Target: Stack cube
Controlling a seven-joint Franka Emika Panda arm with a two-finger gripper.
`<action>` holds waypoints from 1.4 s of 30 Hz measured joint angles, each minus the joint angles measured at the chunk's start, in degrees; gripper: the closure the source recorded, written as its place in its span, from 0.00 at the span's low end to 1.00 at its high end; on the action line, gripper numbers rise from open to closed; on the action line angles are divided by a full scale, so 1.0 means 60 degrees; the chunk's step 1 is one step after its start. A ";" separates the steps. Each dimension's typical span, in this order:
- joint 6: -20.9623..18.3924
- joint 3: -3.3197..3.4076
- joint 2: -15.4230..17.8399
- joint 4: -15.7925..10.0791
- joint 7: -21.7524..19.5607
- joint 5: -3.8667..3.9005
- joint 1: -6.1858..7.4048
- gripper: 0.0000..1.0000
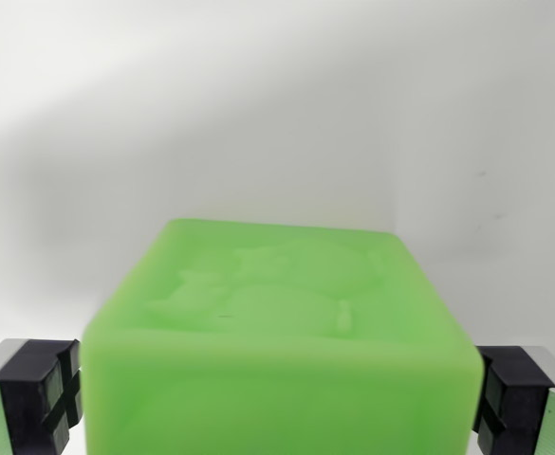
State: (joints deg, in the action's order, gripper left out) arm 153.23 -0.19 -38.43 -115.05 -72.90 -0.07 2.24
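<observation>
A green cube [277, 351] is filling the lower middle of the wrist view, sitting squarely between the two black pads of the gripper [277, 398]. One pad [40, 393] is showing at the wrist view's left edge of the cube and the other pad [514, 398] at its right edge. Both are looking pressed against the cube's sides, so the jaws are appearing to be clamped on it, though the exact contact line is hidden by the cube's own bulk. The cube's top face is carrying a shallow raised figure, too soft in outline to name. Behind it a pale, plain white surface [277, 114] is stretching away, with no second cube in sight.

The risks from here, as I am judging them: the cube is blocking most of the camera's downward view, so lining it up over another cube may be going partly blind, and an off-centre placement could leave it tipping off. The pads are gripping low and near the cube's front edge as seen here, so a weak hold could be letting it pivot or slip during travel.
</observation>
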 joint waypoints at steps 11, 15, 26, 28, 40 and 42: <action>0.0001 0.0000 0.0000 0.0001 0.0000 0.0000 0.0000 1.00; 0.0001 0.0000 0.0000 0.0002 0.0000 0.0000 0.0001 1.00; 0.0001 0.0000 0.0000 0.0004 0.0000 0.0000 0.0002 1.00; 0.0001 0.0000 0.0000 0.0004 0.0000 0.0000 0.0002 1.00; -0.0053 0.0000 0.0113 -0.0029 0.0000 0.0000 0.0002 1.00; -0.0082 0.0000 0.0178 -0.0052 0.0000 0.0000 0.0002 1.00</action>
State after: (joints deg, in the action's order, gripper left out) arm 152.73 -0.18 -37.36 -115.36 -72.89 -0.07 2.25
